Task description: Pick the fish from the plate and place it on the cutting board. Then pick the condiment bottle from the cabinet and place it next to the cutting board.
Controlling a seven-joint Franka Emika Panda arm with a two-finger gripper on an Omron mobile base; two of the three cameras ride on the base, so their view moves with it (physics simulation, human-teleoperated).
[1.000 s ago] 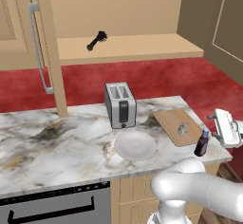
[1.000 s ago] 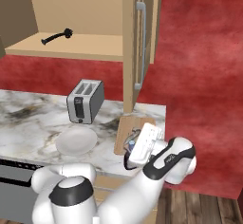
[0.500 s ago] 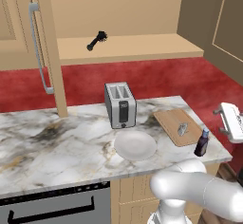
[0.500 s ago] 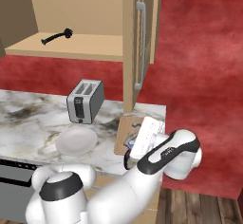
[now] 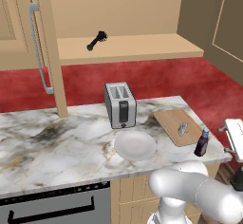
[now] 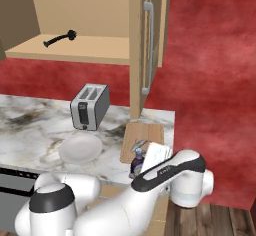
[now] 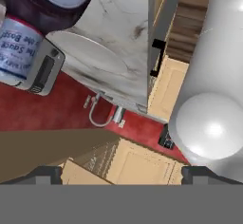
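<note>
Marble-veined counter [image 5: 57, 142], round white plate [image 5: 135, 145] bare. Slim silvery fish [image 5: 182, 129] lies on tan wooden cutting board [image 5: 177, 126]. Purple-brown, blue-capped condiment bottle [image 5: 201, 143] upright at board's 5 o'clock, just beside it. Gripper [image 7: 121, 173] jaws wide, holding nothing; arm pulled farther right than before.

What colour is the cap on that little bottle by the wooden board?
Blue. The condiment bottle is dark purple-brown below it; the left base view shows it best.
</note>
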